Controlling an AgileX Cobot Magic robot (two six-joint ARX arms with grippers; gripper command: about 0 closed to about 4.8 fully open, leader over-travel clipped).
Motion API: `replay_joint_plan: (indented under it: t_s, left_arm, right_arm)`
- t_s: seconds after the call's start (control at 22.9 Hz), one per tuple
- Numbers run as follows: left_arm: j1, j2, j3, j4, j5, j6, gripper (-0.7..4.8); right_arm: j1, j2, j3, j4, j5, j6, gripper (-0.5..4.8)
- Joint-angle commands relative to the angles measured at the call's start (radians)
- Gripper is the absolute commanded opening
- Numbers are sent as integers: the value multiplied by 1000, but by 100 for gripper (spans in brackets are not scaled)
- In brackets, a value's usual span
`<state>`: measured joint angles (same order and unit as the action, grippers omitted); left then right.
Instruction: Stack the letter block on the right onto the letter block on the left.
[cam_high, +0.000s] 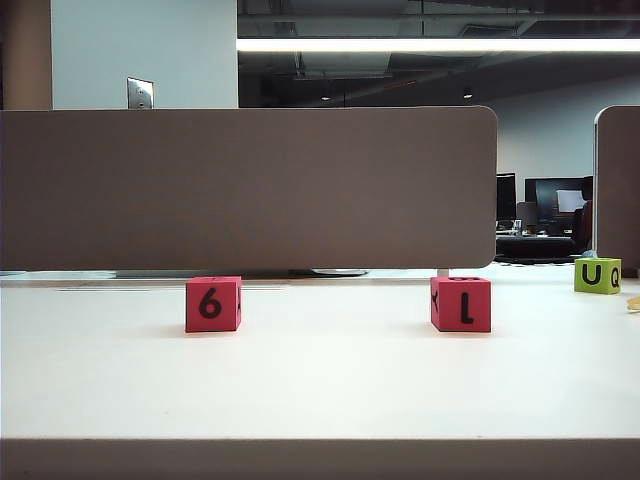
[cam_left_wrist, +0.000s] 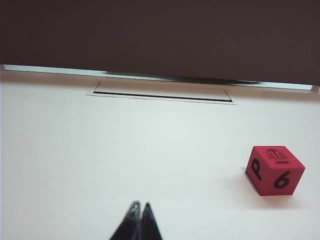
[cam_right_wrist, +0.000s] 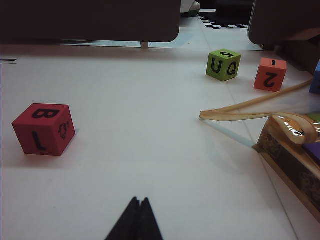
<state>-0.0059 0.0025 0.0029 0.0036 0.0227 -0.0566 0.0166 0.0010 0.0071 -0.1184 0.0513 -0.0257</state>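
Both grippers, left gripper (cam_left_wrist: 139, 206) and right gripper (cam_right_wrist: 138, 201), are pressed together; your L block (cam_high: 461, 304) could topple off the 6 block (cam_high: 213, 304) if placed off-centre.

The left block (cam_high: 213, 304) was red with a black 6. The right block (cam_high: 461, 304) was red with a black L. A green block (cam_high: 597, 275) carried black letters. Table (cam_high: 320, 380) was white, partition (cam_high: 248, 188) brown-grey.

Matt, perhaps foam blocks (cam_high: 213, 304); smooth table (cam_high: 320, 390).
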Motion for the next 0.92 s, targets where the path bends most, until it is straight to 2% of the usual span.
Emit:
replay_joint_plan:
  t_s: [0.04, 0.35, 0.52, 0.66, 0.92]
  left_arm:
    - [-1, 0, 3, 9, -4, 5, -6]
    - [-1, 0, 5, 8, -3, 4, -6]
    - [-2, 1, 57, -37, -17, 4, -6]
    - [-2, 5, 147, -134, -90, -15, -6]
    - [-2, 129, 352, -155, -90, 35, -6]
  right_arm:
    - [1, -2, -5, 24, -2, 3, -8]
    - [1, -2, -5, 18, -2, 7, -8]
    - [1, -2, 37, 45, 75, 149, -9]
    - [1, 1, 137, 45, 84, 169, -9]
    - [0, 39, 315, 48, 82, 126, -9]
